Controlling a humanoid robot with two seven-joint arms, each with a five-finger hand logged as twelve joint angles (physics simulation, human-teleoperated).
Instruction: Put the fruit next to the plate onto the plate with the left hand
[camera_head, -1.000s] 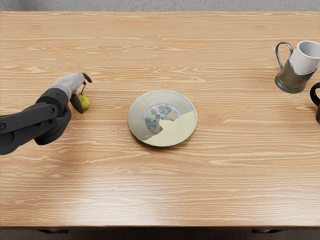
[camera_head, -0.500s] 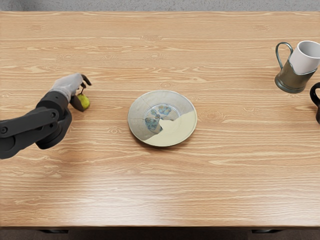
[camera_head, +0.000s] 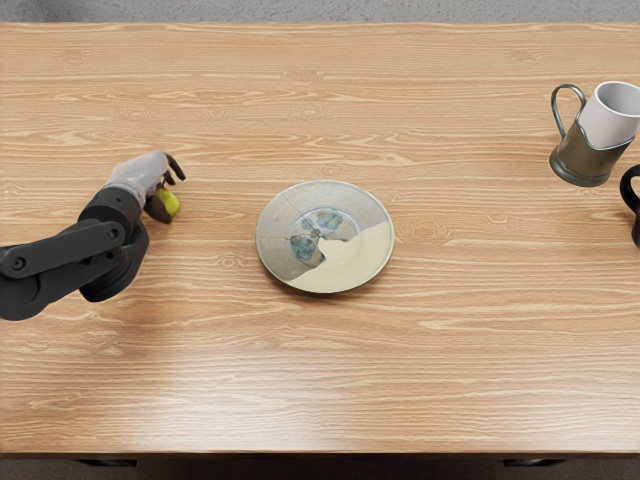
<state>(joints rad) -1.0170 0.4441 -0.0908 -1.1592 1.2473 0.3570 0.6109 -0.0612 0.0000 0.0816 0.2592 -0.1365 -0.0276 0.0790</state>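
Observation:
A small yellow-green fruit (camera_head: 171, 203) lies on the wooden table, well left of the plate (camera_head: 272, 218). The plate is round and grey with a blue pattern and a cream patch, and it sits at the table's middle. My left hand (camera_head: 164, 191) comes in from the left edge on a dark arm. Its dark fingers curl over the top of the fruit and the dark thumb presses against its near left side, so only the fruit's right half shows. The right arm is out of view.
A grey metal mug (camera_head: 578, 150) holding a tilted white cup (camera_head: 612, 112) stands at the far right. Part of a black mug (camera_head: 632, 200) shows at the right edge just below it.
The left hand has shifted slightly and its fingers and thumb have closed in tighter around the fruit, which now shows less. The fruit stays at the same spot on the table.

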